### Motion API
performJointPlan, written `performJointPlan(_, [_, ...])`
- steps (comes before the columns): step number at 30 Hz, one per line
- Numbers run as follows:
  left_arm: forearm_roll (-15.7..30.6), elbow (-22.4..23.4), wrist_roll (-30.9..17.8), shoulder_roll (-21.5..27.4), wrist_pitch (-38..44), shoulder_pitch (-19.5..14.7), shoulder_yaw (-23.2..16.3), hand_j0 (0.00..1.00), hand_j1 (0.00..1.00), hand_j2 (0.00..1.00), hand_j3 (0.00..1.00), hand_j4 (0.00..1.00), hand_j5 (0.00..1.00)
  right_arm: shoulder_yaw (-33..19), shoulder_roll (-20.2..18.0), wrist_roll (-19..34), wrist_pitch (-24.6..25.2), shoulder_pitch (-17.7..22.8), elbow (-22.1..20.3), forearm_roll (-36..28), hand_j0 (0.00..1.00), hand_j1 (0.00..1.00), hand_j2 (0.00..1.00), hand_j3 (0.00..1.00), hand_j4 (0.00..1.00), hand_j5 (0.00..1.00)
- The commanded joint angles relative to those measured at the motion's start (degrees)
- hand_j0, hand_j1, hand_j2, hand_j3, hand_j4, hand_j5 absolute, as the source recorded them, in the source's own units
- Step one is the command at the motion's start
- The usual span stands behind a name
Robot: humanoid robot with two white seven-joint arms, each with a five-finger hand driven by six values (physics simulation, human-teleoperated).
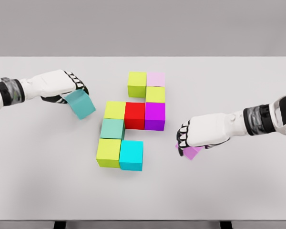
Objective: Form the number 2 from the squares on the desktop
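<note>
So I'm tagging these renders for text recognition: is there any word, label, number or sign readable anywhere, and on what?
None: no printed text shows in the head view.
The coloured cubes, such as the red cube and the cyan cube, have plain faces.
The white table is unmarked.
The left hand and the right hand bear no lettering.

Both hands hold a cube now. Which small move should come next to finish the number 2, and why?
Probably the right hand should carry its pink cube left and set it beside the cyan cube. The bottom row has only the lime cube and the cyan one, while the middle row is three wide. The left hand holds a teal cube, tilted, farther from that gap.
</note>
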Motion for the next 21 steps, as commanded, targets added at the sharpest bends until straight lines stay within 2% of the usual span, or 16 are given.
performJointPlan(1, [0.30,1.43,-0.37,-1.01,0.06,0.00,0.03,0.66,0.66,0.66,0.66,0.66,0.66,0.10,0.92,-0.02,0.13,0.00,-0.01,-0.36,0.64,0.64,0.64,0.64,0.64,0.64])
performJointPlan(12, [0.30,6.71,-0.37,-3.82,0.06,-3.87,-0.05,0.66,0.66,0.66,0.66,0.66,0.66,0.19,5.84,0.07,0.13,0.53,-0.01,-0.62,0.64,0.64,0.64,0.64,0.64,0.64])
performJointPlan(16, [0.30,10.40,-0.63,-5.58,0.06,-6.24,-0.14,0.67,0.67,0.67,0.67,0.67,0.67,1.51,5.84,0.15,0.13,0.88,-0.01,-0.62,0.64,0.64,0.64,0.64,0.64,0.64])
performJointPlan(18, [0.30,10.66,-0.81,-5.67,0.06,-6.85,-0.05,0.69,0.69,0.69,0.69,0.69,0.69,1.60,5.58,0.24,0.13,0.88,-0.01,-0.62,0.64,0.64,0.64,0.64,0.64,0.64])
performJointPlan(20, [0.47,10.66,-0.81,-5.58,0.06,-6.86,0.03,0.84,0.84,0.84,0.84,0.84,0.84,1.69,5.41,0.33,0.13,0.88,-0.01,-0.62,0.71,0.71,0.71,0.71,0.71,0.71])
performJointPlan(21, [0.74,10.49,-0.81,-5.23,0.06,-6.86,0.03,0.93,0.93,0.93,0.93,0.93,0.93,1.69,5.32,0.33,0.13,0.88,-0.01,-0.53,0.80,0.80,0.80,0.80,0.80,0.80])
